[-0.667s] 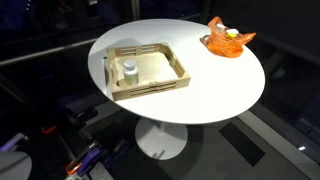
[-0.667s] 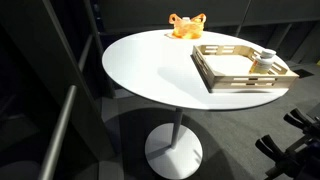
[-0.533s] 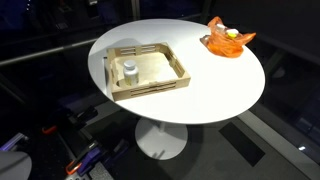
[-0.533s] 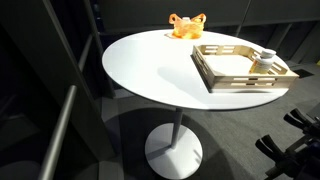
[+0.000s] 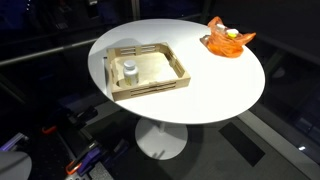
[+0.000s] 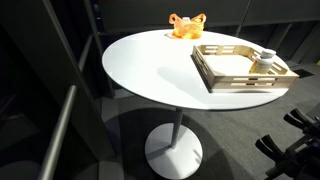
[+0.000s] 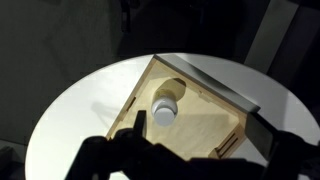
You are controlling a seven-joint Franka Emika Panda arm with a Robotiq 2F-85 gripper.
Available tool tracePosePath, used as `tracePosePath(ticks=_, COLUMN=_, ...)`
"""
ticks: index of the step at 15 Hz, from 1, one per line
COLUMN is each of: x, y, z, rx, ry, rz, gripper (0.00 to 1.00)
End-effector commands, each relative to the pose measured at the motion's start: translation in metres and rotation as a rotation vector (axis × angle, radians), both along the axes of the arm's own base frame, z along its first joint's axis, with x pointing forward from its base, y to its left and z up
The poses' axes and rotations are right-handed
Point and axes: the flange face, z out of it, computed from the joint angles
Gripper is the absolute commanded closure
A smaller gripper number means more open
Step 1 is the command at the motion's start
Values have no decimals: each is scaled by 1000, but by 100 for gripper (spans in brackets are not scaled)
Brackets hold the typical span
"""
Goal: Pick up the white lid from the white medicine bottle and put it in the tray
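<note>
1. Found the white lid (image 5: 128, 68) seated on top of the white medicine bottle (image 5: 128, 75), not lifted off; saw it from above in the wrist view as a small pale disc (image 7: 163, 110).
2. Saw the white medicine bottle standing upright inside the tray (image 5: 150, 88), close to one side wall and away from the tray's middle; noted the same placing in both exterior views, with the bottle (image 6: 266, 63) and its lid (image 6: 267, 53) near a corner of the tray (image 6: 245, 85).
3. Saw the tray lying flat on the round white table (image 5: 220, 85), toward one edge, with slot cutouts in its low sides.
4. Noted the orange bag (image 5: 228, 40) well apart from the tray, at the table's rim.
5. Made out the gripper (image 7: 195, 140) only in the wrist view, dark and blurred along the lower edge: fingers spread wide, nothing between them, hovering above the tray (image 7: 215, 85) and clear of the bottle (image 7: 168, 92).
</note>
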Motion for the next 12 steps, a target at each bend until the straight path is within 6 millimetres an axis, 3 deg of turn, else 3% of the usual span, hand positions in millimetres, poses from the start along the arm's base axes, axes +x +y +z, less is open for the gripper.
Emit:
tracePosePath(ticks=1, x=7, y=-2, z=4, rx=1, ry=3, rz=-4, gripper=0)
tracePosePath(ticks=7, x=26, y=-4, z=5, rx=11, ry=10, rz=12, gripper=0)
tracePosePath(ticks=12, x=40, y=-6, z=-11, rx=4, ry=47, rz=-8, gripper=0)
